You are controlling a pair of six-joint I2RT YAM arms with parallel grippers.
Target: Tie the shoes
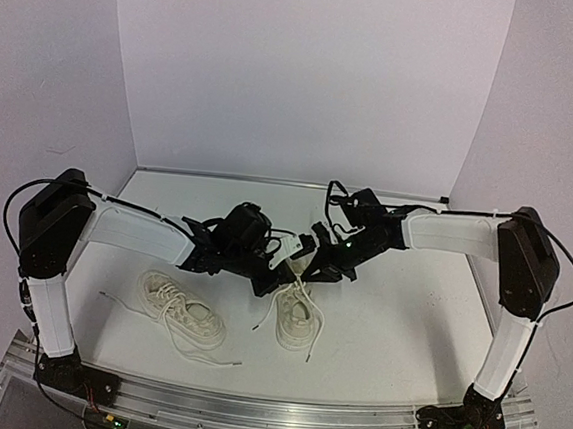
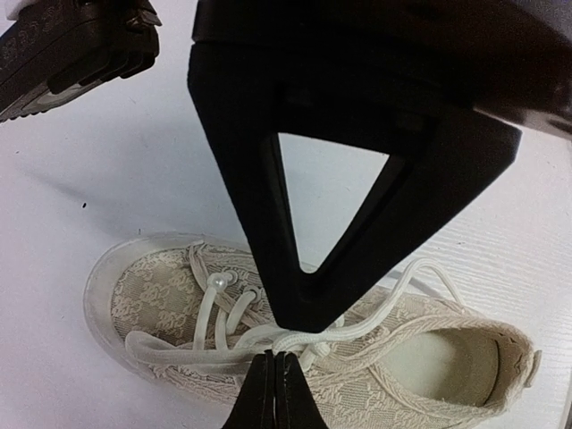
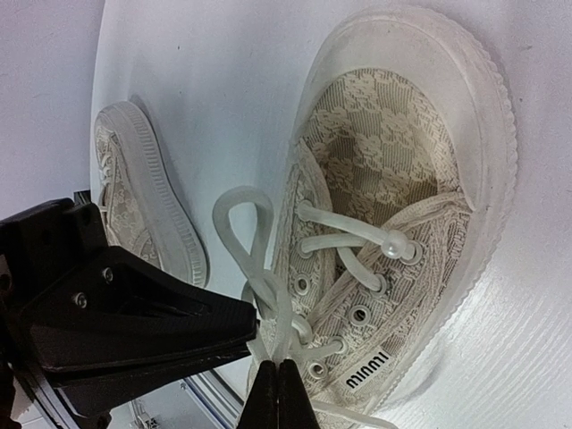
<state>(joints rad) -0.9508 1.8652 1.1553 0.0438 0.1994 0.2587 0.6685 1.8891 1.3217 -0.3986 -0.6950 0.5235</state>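
Pinching one shoe's [image 2: 152, 290] laces [image 3: 344, 225], both end effectors [image 2: 274, 362] [image 3: 277, 365] sit closed.

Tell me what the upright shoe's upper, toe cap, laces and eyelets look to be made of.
Upper: cream woven fabric, matt, with a raised lace-like pattern. Toe cap: likely rubber or soft plastic, milky and half see-through, ribbed at the edge. Laces: thin, round, slightly glossy cord, perhaps synthetic or waxed. Eyelets: small shiny rings, probably metal.

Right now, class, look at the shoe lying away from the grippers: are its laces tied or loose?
Loose. On that shoe the laces trail out across the table in separate strands, not drawn into a bow.
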